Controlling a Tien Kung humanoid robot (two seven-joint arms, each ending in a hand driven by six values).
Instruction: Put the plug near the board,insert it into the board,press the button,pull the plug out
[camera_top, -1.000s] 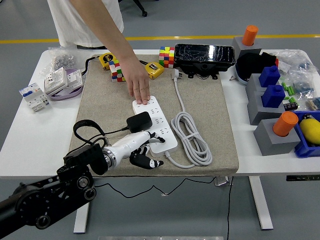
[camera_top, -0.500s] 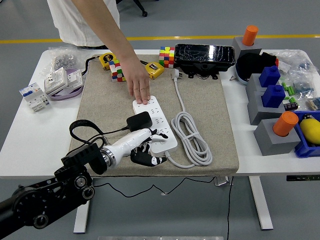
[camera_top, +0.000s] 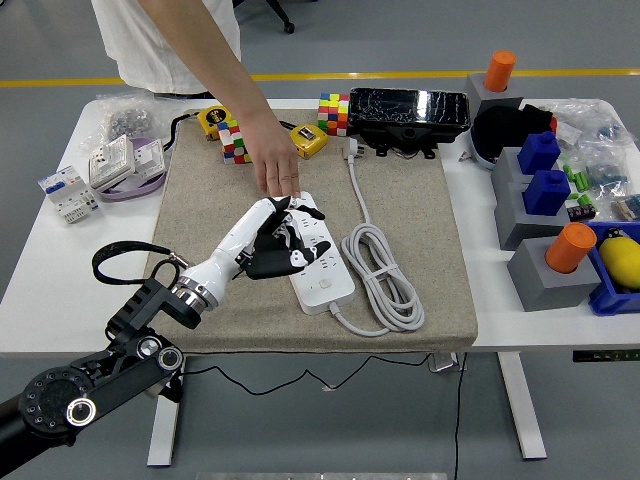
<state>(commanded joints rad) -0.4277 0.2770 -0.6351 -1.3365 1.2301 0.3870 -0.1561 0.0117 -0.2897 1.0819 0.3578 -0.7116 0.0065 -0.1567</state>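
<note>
Now | left hand (camera_top: 268, 238) grips plug (camera_top: 272, 262) (black) | over board (camera_top: 318, 262)

Looks like a robotics lab or test bay I'm driving in: grey painted floor with a yellow line (camera_top: 420, 74), a white height-adjustable table (camera_top: 40, 290) under a felt mat (camera_top: 420, 210), and test props everywhere, like Rubik's cubes (camera_top: 334, 113), wall sockets (camera_top: 125, 158), a circuit breaker (camera_top: 67, 193) and grey blocks holding pegs (camera_top: 545, 272).
</note>
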